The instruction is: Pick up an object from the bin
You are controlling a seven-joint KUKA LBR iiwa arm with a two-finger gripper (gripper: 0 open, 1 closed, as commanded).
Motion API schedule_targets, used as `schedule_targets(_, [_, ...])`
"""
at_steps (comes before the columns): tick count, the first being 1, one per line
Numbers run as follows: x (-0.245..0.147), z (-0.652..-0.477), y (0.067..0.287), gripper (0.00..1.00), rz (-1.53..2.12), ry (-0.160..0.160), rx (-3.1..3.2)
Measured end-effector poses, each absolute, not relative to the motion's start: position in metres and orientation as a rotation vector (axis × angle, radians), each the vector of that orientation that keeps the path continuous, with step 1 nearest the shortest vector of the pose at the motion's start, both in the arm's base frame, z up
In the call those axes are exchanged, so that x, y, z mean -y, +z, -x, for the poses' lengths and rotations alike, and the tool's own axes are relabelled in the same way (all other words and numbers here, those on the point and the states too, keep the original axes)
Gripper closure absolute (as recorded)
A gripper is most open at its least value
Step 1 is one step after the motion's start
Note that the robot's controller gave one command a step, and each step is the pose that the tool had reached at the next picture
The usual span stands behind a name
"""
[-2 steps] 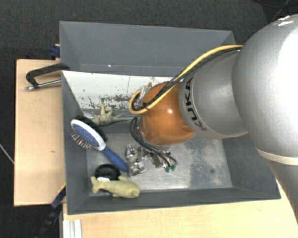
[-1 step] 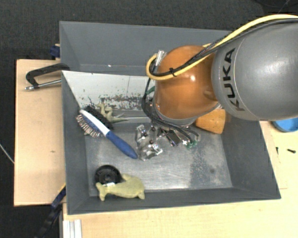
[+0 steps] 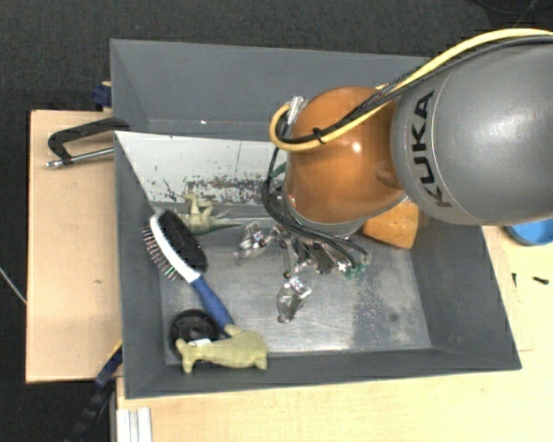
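No thing is gripped yet; the nearest reachable candidate is judged to be the hairbrush point(image 3: 178, 251), which lies flat on the floor of the bin point(image 3: 461, 293) with its black bristled head toward the back wall and its blue handle point(image 3: 209, 300) running toward the front wall. It should be light and stiff. The smooth plastic handle may slip, and the bristles give no firm seat, so the recommended hold is across the narrow handle, close to the head. Just beyond the handle end of the hairbrush lies 1 black round thing point(image 3: 192, 325), touching or nearly touching it, and beside that a cream toy animal point(image 3: 226, 351), probably soft. Behind the head of the hairbrush, near the back wall, stands 1 small pale figure point(image 3: 200, 213). To the right of the hairbrush, over bare floor, hangs the gripper point(image 3: 272, 270), its 3 metal fingers point(image 3: 293, 297) spread apart with nothing between them. Farther right of the hairbrush, partly under the arm's orange cover point(image 3: 336, 168), lies an orange wedge point(image 3: 394, 224).
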State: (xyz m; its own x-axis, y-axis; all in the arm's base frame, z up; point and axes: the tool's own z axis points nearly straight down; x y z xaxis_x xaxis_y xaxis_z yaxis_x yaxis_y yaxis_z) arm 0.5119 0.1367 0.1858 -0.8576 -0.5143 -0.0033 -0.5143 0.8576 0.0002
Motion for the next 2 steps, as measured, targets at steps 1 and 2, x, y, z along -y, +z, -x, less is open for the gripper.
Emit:
schedule_targets(1, [-0.2304,-0.5204,0.0753,0.00,1.040,-0.010,-2.972])
schedule_targets(2, [-0.2308,-0.5210,0.0768,1.00,1.024,-0.001,-2.969])
